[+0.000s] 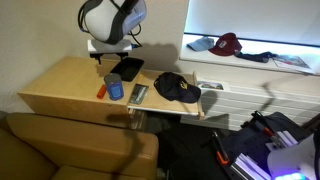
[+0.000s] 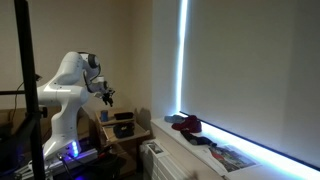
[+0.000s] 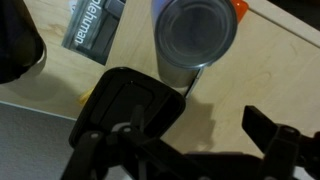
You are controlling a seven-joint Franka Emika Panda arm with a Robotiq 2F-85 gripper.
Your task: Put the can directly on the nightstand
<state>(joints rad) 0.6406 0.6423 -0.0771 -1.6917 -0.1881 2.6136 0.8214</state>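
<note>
Hand open, empty, above can. Looks light, rigid, slick-walled, tippy; I'd pinch mid-body across the diameter, not the rim.

Nightstand from high, from afar, from close overhead.

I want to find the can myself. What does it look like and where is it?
Look at the tan wooden nightstand behind the brown couch. Near its middle, next to the shallow black tray, stands the can. It is the only upright round thing there, blue-grey with a darker top, beside a small orange thing.
</note>
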